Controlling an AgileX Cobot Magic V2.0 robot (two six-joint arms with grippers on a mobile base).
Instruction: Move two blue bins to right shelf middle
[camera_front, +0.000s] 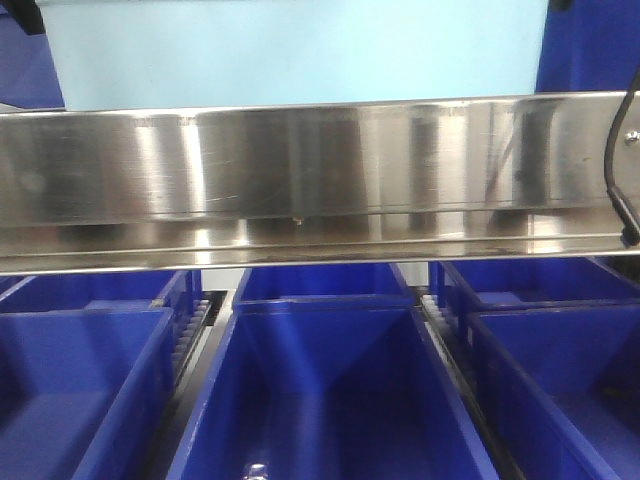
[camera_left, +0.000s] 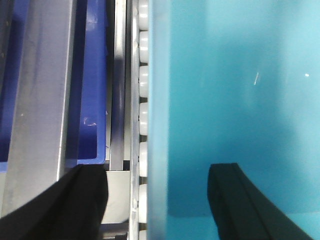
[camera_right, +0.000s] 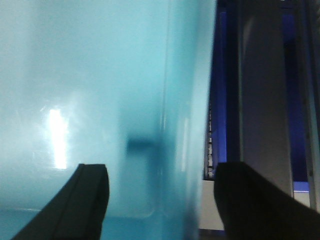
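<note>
while both arms straddle its walls, one pale bin (camera_front: 300, 50) sits above the rail (camera_front: 300, 170)

although the task calls for two bins on the right shelf's middle level, only one is in sight and the second appears in no view. the bin fills the top of the front view, behind and above a steel rail, with rows of dark bins (camera_front: 320, 390) on the level below. whether this is the right shelf's middle level cannot be told. if it is, the job looks at best half done, with the other bin yet to fetch

the left gripper (camera_left: 157, 172) is spread wide, one finger outside the bin's left wall and one inside, neither touching it. the right gripper (camera_right: 161, 170) is likewise released, its fingers either side of the right wall. blur hides whether the outer one brushes the plastic. neither looks clamped on anything

the front view sets the bin against the shelf but shows no fingers clearly. the wrist views supply what it lacks. the left one shows white rollers (camera_left: 143, 100) running just beside the bin's wall, with steel further out. the right one shows a grey post (camera_right: 265, 100) near the wall, dark blue behind it
</note>
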